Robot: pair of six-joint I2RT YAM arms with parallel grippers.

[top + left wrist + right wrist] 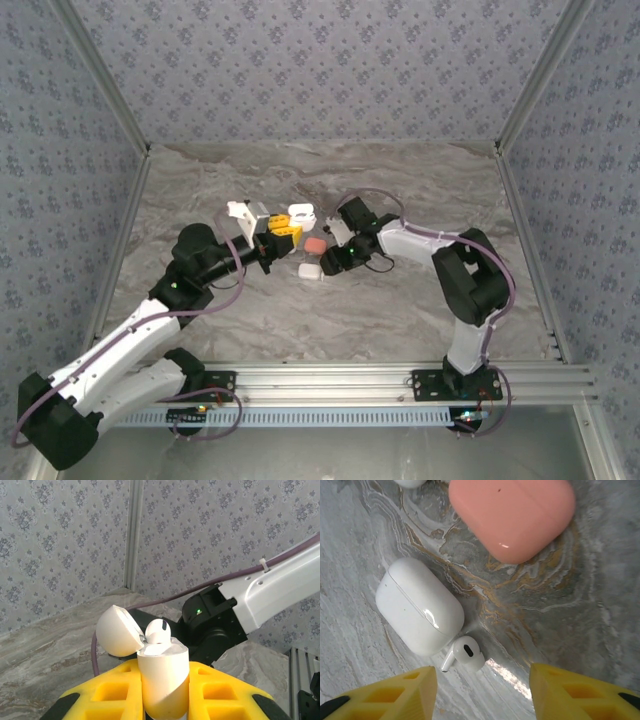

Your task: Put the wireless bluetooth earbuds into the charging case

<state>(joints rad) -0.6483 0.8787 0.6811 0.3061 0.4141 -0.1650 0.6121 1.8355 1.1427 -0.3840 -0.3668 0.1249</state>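
Earbud (pixel 465 653) lies loose on the counter (pixel 560 610) just beside the closed white case (pixel 420 605), between my right fingers (pixel 385 692), apart and not yet touching it; I'd pinch its bulb without nudging that case, while my left fingers (pixel 110 690) grip the open charging case (pixel 162 675), lid back.

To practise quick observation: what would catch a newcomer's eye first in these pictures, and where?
The left gripper clamps an open white case, its lid flipped back and one white earbud poking from its top. Beneath the open right gripper, a loose earbud lies on the marble table beside a closed white case, with a coral case beyond.
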